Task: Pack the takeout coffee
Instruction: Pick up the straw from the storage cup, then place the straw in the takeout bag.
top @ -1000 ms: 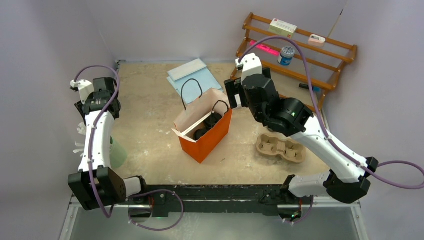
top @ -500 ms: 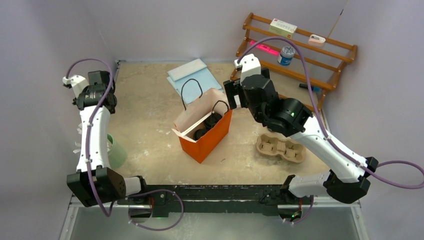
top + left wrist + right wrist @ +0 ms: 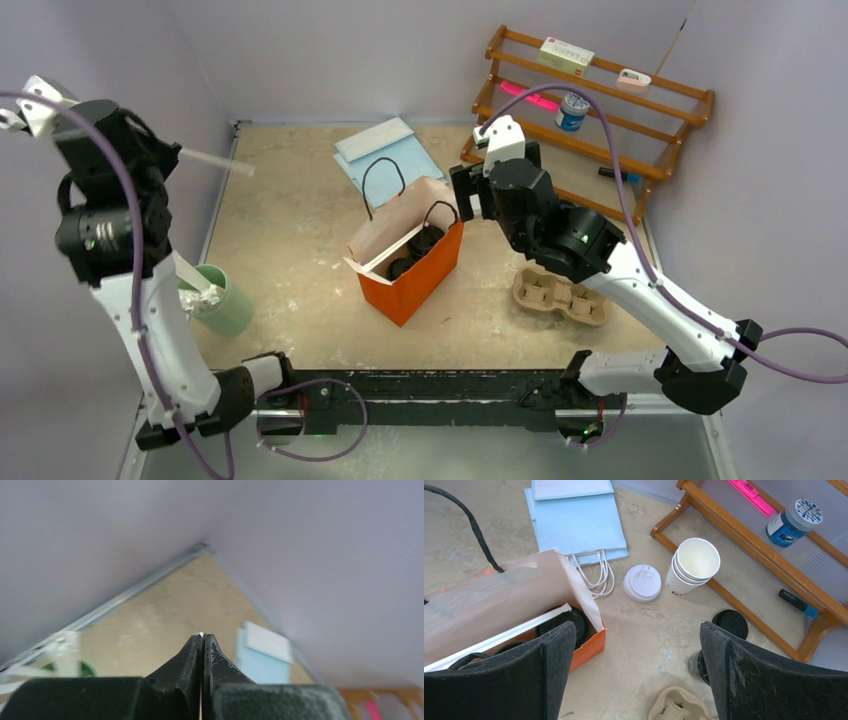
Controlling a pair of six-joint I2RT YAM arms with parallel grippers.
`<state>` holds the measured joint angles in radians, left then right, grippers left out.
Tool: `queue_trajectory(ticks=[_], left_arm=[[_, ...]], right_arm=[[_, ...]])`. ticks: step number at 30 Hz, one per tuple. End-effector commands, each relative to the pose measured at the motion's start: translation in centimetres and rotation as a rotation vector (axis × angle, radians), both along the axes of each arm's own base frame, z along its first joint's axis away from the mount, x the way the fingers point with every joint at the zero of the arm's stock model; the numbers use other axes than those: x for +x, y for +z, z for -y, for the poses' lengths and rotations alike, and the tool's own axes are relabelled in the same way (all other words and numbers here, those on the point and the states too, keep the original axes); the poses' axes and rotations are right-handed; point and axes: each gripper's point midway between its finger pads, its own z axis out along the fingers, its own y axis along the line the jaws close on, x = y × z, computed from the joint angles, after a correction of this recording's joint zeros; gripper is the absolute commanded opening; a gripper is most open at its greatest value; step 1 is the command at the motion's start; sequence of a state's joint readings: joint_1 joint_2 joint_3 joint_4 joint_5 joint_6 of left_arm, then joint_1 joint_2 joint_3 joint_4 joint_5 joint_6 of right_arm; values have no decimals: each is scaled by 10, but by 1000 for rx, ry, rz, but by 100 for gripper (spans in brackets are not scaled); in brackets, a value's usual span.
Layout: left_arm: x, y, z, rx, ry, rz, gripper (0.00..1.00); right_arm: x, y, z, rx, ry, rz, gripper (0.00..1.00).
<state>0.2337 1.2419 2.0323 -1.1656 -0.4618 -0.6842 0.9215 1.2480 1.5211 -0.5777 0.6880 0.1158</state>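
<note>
Two cups (image 3: 415, 252) are in the bag (image 3: 420, 285), more cups wait on the worktop (image 3: 300, 250). Right gripper (image 3: 636, 630) spread, left gripper (image 3: 202, 641) pinching a straw (image 3: 215, 161).

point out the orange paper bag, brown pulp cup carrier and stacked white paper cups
orange paper bag (image 3: 425, 275): top external view, on its orange front face
brown pulp cup carrier (image 3: 560, 297): top external view, on its middle, between the wells
stacked white paper cups (image 3: 696, 560): right wrist view, inside the top cup
</note>
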Motion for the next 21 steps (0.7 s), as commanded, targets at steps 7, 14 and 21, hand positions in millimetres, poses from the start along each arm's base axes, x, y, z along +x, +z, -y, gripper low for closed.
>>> queue_trajectory(ticks=[7, 14, 21], left_arm=[[-37, 140, 167, -21, -897, 514, 0], [-105, 184, 218, 39, -1158, 702, 0], [-111, 154, 227, -44, -1212, 699, 0]], right_arm=[[5, 47, 32, 151, -161, 188, 95], [1, 52, 42, 210, -198, 215, 95], [-8, 55, 57, 258, -231, 223, 94]])
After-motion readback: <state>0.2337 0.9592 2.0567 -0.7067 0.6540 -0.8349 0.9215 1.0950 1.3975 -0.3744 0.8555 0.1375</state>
